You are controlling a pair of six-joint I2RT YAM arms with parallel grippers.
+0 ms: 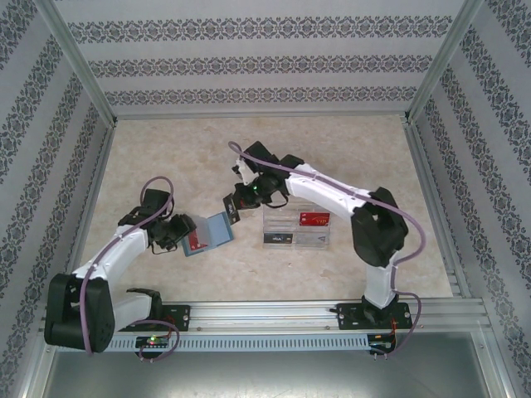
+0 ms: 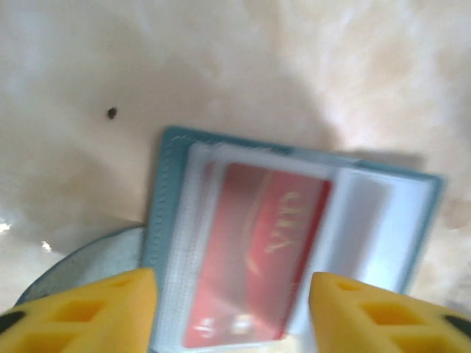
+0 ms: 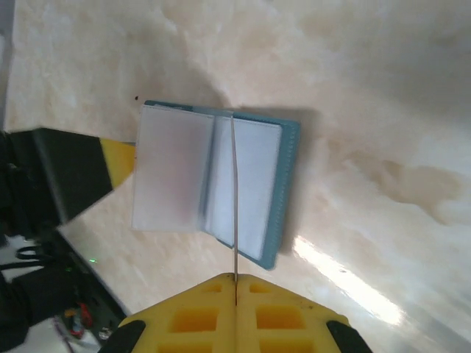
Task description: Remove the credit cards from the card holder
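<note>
**At mid-desk: holder spread open, red card bared**

At the middle of the desk [image 1: 166,149], between the two arms, the holder [image 3: 274,184] lies flat and open, with its teal cover down and its pale faces up. My right claw [image 3: 235,283] is clenched on a black card [image 3: 234,191], held in the air clear of the holder. Seen from above, I can tell that it is a card, not a sleeve. I judge it does not keep the holder open.

On the half nearest my left claw [image 2: 232,312], a red card [image 2: 257,250] sits inside a clear sleeve, one short end toward that claw. The left claw is released. Its fingers stand apart on either side of the holder's near end and, as far as I can see, touch nothing.

Bare desk surrounds the holder's outer edges, so nothing blocks a pull toward the left arm. The two claws are close over one small thing, so sideways room is tight. The clear box [image 1: 311,240] lies apart from the holder on the right, under the right arm, with cards in it. I cannot tell which edge of the sleeve is the open one, and that decides the direction of the draw.
</note>
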